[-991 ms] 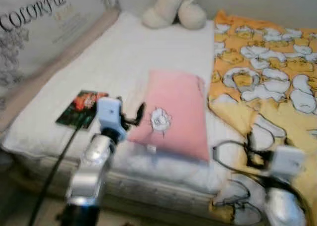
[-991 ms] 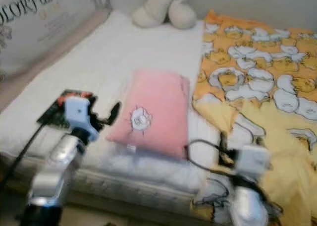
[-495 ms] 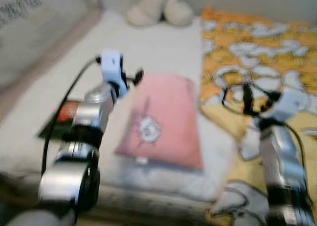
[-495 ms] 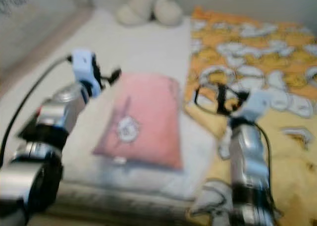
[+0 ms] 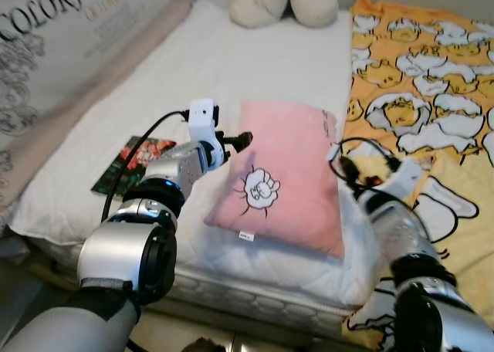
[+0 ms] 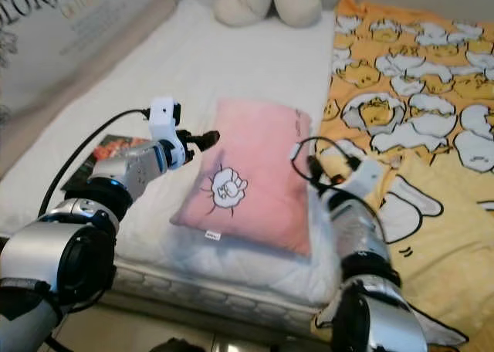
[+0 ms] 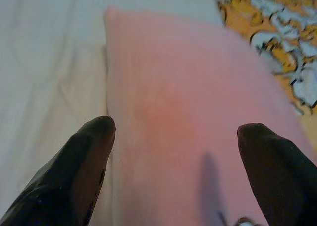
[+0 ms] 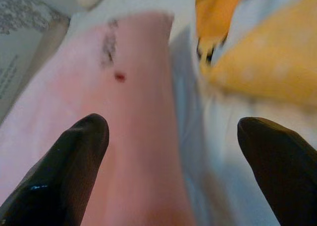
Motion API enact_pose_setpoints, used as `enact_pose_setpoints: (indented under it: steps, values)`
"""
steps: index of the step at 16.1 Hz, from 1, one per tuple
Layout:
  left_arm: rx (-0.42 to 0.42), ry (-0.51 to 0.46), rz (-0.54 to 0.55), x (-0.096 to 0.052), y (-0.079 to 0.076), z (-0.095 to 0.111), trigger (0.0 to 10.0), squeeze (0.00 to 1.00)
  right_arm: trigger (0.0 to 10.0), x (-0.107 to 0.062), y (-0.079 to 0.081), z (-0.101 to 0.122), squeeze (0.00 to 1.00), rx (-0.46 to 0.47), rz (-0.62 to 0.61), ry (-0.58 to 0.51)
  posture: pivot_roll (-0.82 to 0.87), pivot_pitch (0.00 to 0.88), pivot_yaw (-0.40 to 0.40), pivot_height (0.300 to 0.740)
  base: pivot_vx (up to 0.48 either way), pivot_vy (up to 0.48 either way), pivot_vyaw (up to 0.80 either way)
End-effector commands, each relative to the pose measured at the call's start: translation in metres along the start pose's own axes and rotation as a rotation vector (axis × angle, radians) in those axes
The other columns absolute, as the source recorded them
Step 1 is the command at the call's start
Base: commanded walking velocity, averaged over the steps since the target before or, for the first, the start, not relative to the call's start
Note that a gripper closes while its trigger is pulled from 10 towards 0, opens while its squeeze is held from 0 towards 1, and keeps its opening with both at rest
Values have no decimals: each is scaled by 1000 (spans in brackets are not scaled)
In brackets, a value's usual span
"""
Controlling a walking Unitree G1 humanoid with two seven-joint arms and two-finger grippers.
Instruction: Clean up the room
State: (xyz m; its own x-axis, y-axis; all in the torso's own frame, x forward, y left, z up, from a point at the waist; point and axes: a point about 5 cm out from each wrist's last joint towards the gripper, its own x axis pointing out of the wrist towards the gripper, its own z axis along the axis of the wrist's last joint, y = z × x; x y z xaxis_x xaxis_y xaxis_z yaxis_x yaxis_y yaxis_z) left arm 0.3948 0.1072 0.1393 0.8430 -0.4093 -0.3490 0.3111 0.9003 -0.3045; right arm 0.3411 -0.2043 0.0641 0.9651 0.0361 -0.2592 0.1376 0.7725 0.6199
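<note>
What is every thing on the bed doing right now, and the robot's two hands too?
pink pillow: lying flat on the white mattress, not held.
left gripper: open, at the pillow's left edge.
right gripper: open, at the pillow's right edge.
yellow blanket: spread out, rumpled near the pillow.
book: lying flat, closed, near the bed's left edge.
plush toy: resting at the far end of the bed.

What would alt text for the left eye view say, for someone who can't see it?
Two silver robot arms reach toward a pink pillow on a white bed, the left hand at its left edge, the right hand at its right. A book lies left, a yellow blanket right.
</note>
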Motion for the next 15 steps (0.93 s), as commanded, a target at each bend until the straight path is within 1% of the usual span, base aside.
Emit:
enact_pose_setpoints:
  steps: [1,2,3,4,5,6,7,8,10,11,13,14,15]
  values:
    - [37,31,19,1,-1,-5,10000,0,10000,3,8,-9,0,30,19,21,35,184,83,740,0,0,0]
    - [75,81,49,2,-1,-19,10000,0,10000,6,15,-20,0,46,24,56,50,199,86,740,0,0,0]
    - [81,123,69,2,0,-32,10000,0,10000,6,20,-30,0,61,26,80,60,204,88,740,0,0,0]
    - [73,154,69,2,-1,-43,10000,0,10000,7,24,-35,0,66,30,77,79,202,86,740,0,0,0]
    - [35,186,99,3,-5,-59,10000,0,10000,7,30,-41,0,75,52,86,100,209,74,740,0,0,0]
    - [29,214,86,5,-13,-71,10000,0,10000,7,35,-48,0,76,60,107,91,212,77,740,0,0,0]
    - [20,209,43,7,-21,-73,0,0,0,8,38,-52,0,57,67,120,77,215,75,740,0,0,0]
    - [19,197,5,8,-27,-72,0,0,0,8,39,-54,0,42,68,127,84,217,70,740,0,0,0]
    - [27,170,-24,9,-29,-69,0,0,0,5,34,-57,0,33,52,136,78,217,63,740,0,0,0]
    - [26,153,-30,9,-29,-67,0,0,0,4,32,-59,0,26,52,140,73,219,63,740,0,0,0]
    - [-21,110,-29,8,-24,-63,0,0,0,2,29,-61,0,8,61,151,62,216,55,740,0,0,0]
    - [-21,98,-36,6,-20,-64,0,0,0,0,24,-64,0,4,52,160,56,214,44,740,0,0,0]
    - [-12,107,-35,5,-18,-68,0,0,0,-1,22,-65,0,5,49,162,59,215,40,740,0,0,0]
